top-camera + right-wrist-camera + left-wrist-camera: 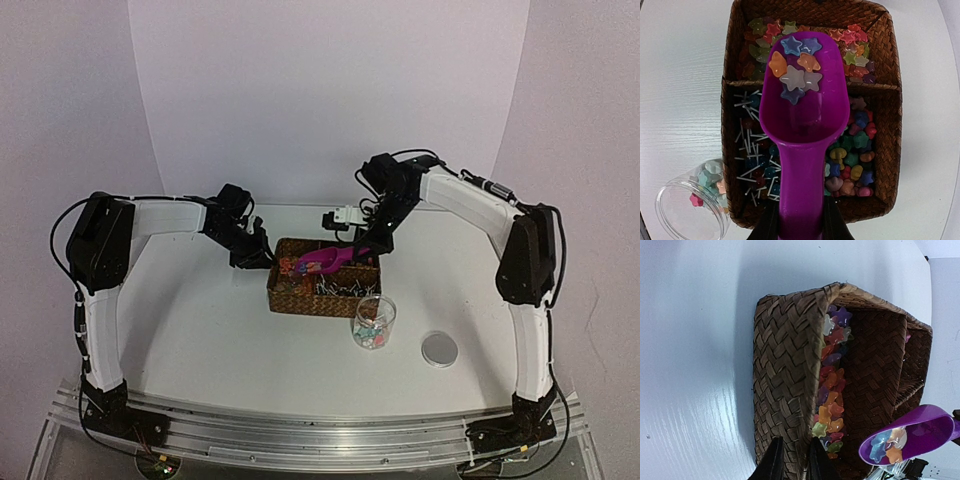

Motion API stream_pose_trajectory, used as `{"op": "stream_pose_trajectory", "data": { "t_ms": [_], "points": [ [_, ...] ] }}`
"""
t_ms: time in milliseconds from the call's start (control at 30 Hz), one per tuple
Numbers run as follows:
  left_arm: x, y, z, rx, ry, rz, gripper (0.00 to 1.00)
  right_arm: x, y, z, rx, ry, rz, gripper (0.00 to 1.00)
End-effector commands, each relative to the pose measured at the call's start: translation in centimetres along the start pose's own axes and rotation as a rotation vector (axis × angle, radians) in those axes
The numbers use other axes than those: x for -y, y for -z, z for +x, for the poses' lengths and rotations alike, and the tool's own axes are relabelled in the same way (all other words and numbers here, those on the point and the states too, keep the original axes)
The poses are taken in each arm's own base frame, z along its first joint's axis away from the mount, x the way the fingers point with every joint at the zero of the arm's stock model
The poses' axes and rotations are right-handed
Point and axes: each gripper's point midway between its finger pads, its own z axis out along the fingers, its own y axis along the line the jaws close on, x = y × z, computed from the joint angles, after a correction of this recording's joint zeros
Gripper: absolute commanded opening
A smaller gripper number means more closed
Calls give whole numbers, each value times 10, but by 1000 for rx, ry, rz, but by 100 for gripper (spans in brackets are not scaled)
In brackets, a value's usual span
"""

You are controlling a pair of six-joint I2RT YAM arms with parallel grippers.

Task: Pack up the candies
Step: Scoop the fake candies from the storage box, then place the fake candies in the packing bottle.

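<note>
We see the right end effector (801,221) pinching the scoop (802,115), with candies (795,65) (star-shaped ones) in its bowl just ahead, over the basket (890,125). The left end effector (794,452) pinches the basket's wall.

Twin white-and-black arms share one rail at the worktop's near edge.
The left arm (98,300) and right arm (530,340) pair white link shells with boxy black joint housings; thin black cables (55,235) loop alongside, and black bases (105,408) meet a ribbed aluminium rail (320,437).
</note>
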Motion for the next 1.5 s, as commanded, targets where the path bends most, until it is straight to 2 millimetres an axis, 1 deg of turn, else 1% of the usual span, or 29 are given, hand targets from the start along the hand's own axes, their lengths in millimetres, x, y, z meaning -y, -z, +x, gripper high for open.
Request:
{"op": "stream_pose_trajectory", "data": {
  "t_ms": [0, 200, 333, 400, 500, 533, 633, 667, 733, 800, 900, 1000, 1100, 1200, 1300, 1467],
  "points": [
    [0, 10, -9, 37, -1, 2, 17, 2, 44, -31, 178, -1, 44, 0],
    [0, 10, -8, 36, -1, 4, 17, 5, 66, -29, 238, -21, 70, 0],
    [1, 11, -8, 38, -3, 7, 17, 0, 91, -31, 290, -14, 95, 0],
    [1, 12, -8, 39, -4, 6, 17, -6, 101, -26, 293, -17, 103, 0],
    [1, 13, -9, 42, -4, 7, 17, -20, 117, -15, 295, -13, 114, 0],
    [1, 13, -9, 41, -4, 8, 17, -25, 125, -12, 300, -11, 124, 0],
    [1, 12, -8, 39, -2, 9, 17, -43, 131, 6, 276, -26, 126, 0],
    [1, 12, -7, 37, -1, 10, 17, -50, 136, 11, 272, -29, 135, 0],
    [0, 11, -6, 34, 2, 12, 17, -62, 135, 27, 254, -49, 124, 0],
    [0, 11, -6, 32, 4, 11, 17, -73, 141, 39, 260, -65, 128, 0],
    [0, 11, -5, 30, 5, 12, 17, -89, 142, 57, 249, -91, 125, 0],
    [-1, 10, -5, 28, 7, 12, 17, -97, 142, 77, 214, -119, 142, 0],
    [-1, 11, -5, 29, 8, 11, 17, -102, 143, 91, 179, -121, 159, 0],
    [-1, 10, -4, 28, 9, 10, 17, -108, 137, 106, 104, -112, 142, 0],
    [-2, 10, -4, 29, 9, 8, 17, -109, 134, 116, 46, -84, 133, 0],
    [-2, 11, -5, 32, 9, 6, 17, -114, 130, 119, 26, -47, 98, 0]
  ]
}}
